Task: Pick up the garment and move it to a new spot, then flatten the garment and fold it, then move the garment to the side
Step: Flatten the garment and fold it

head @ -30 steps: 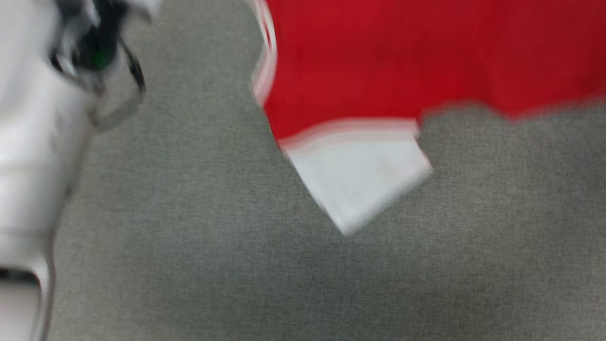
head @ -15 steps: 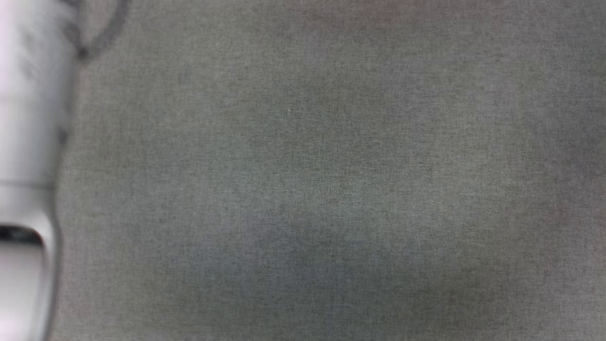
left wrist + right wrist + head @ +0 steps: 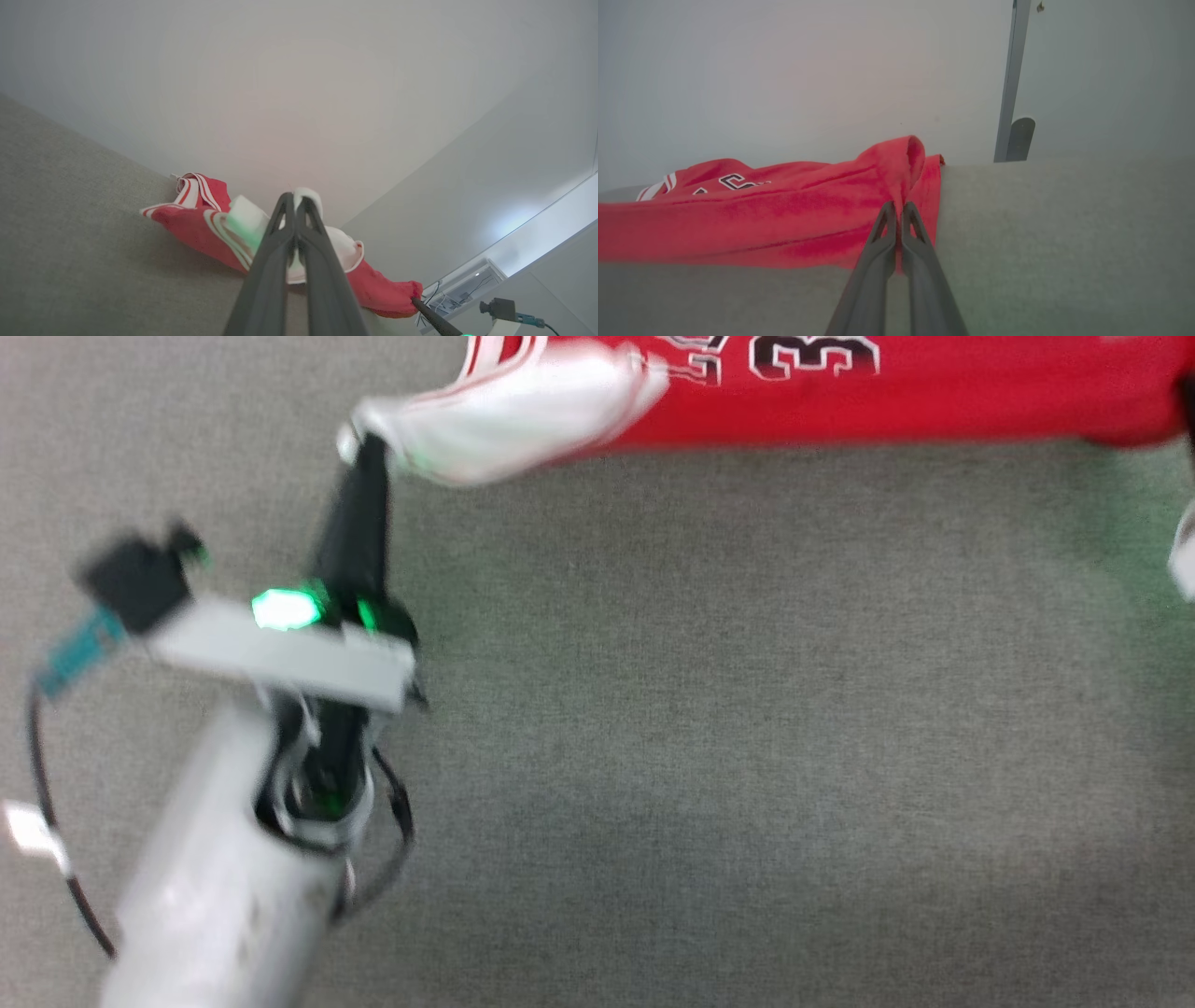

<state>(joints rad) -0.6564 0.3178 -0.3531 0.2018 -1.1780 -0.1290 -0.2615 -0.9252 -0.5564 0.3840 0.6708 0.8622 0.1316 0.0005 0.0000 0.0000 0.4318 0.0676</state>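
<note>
The garment (image 3: 934, 401), red with black white-outlined numbers, stretches along the top edge of the head view over the grey surface. My left gripper (image 3: 367, 448) points up that view, shut on the garment's white sleeve (image 3: 504, 411). In the left wrist view the left gripper (image 3: 295, 198) pinches white sleeve fabric (image 3: 343, 247), and the red body (image 3: 196, 224) trails to both sides. My right gripper (image 3: 896, 207) is shut on a bunched red edge of the garment (image 3: 761, 219), which is pulled taut off to the left of that view.
A grey fabric-covered surface (image 3: 747, 756) spreads below the garment. Pale walls (image 3: 280, 93) rise behind it. A grey upright post (image 3: 1011, 79) stands at the surface's far edge. The other arm's dark finger (image 3: 434, 319) and some cabling (image 3: 467, 287) show at the lower right of the left wrist view.
My arms have swung: the blurred garment slid out of view, then only grey surface showed. Now the garment lies along the top edge and my left arm is in view.
</note>
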